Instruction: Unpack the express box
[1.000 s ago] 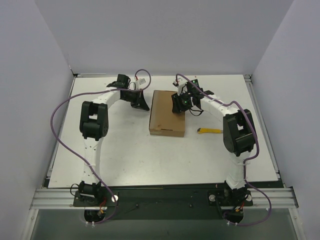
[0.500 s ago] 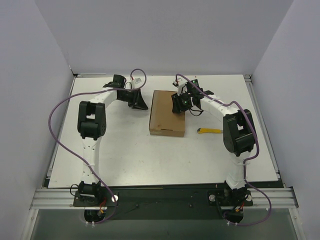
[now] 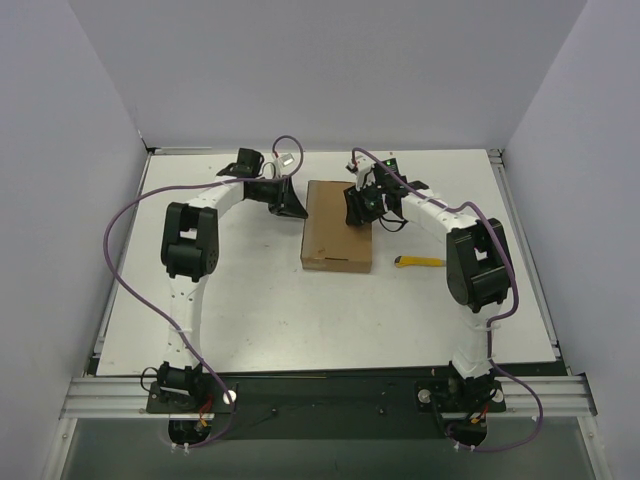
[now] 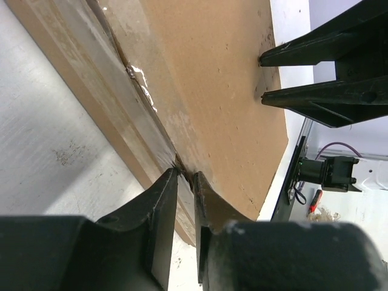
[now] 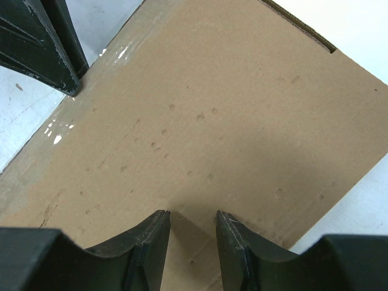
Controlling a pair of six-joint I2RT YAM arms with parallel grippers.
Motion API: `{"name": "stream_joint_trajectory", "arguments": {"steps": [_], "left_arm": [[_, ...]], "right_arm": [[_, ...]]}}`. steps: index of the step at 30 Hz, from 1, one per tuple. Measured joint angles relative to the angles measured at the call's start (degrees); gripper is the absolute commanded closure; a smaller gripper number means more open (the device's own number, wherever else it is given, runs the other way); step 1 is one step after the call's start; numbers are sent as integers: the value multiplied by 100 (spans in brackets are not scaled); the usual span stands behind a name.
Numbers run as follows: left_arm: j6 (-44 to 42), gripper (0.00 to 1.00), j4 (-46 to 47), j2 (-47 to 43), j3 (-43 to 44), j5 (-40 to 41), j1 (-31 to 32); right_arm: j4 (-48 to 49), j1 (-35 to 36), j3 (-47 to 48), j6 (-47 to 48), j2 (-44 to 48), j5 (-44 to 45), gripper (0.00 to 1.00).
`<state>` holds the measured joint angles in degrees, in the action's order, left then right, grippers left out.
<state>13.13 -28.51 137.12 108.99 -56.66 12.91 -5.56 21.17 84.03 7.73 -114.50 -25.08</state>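
A white table (image 3: 260,300) is seen from above, and the express box (image 3: 338,235) is laid flat on it, a little toward 12 o'clock from the middle. The long sides of the box run from 12 to 6 o'clock. The lid is closed.

The box is plain brown cardboard, flat and rectangular. A glossy strip, like clear tape, is seen along its long edge at the 9 o'clock side. Small dents are spread over the lid. A narrow slot is noticed at one corner in the right wrist view.

The box is reached from both sides. The left gripper (image 3: 293,205) is placed at the 9 o'clock edge of the box, about halfway along it. Its fingers (image 4: 165,200) are almost closed, with only a thin slit between them, and the tips are touching the taped edge. Whether cardboard is pinched in the slit cannot be told.

The right gripper (image 3: 356,210) is set on top of the lid, toward 3 o'clock from the middle of the box. Its fingertips are pressed against the cardboard. A narrow gap is left between the two fingers, and nothing is held there.

A small yellow utility knife (image 3: 420,262) is lying on the table just beside the box, at its 4 o'clock corner, not touching it.
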Motion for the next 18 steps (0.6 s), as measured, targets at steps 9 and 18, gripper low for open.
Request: {"name": "stream_joint_trajectory", "arguments": {"steps": [9,18], "left_arm": [[-98,100,-50,0,2,-63,-66],[-332,100,-225,28,2,175,-76]], "right_arm": [[2,0,0,2,0,20,62],[2,22,0,4,0,26,62]]}}
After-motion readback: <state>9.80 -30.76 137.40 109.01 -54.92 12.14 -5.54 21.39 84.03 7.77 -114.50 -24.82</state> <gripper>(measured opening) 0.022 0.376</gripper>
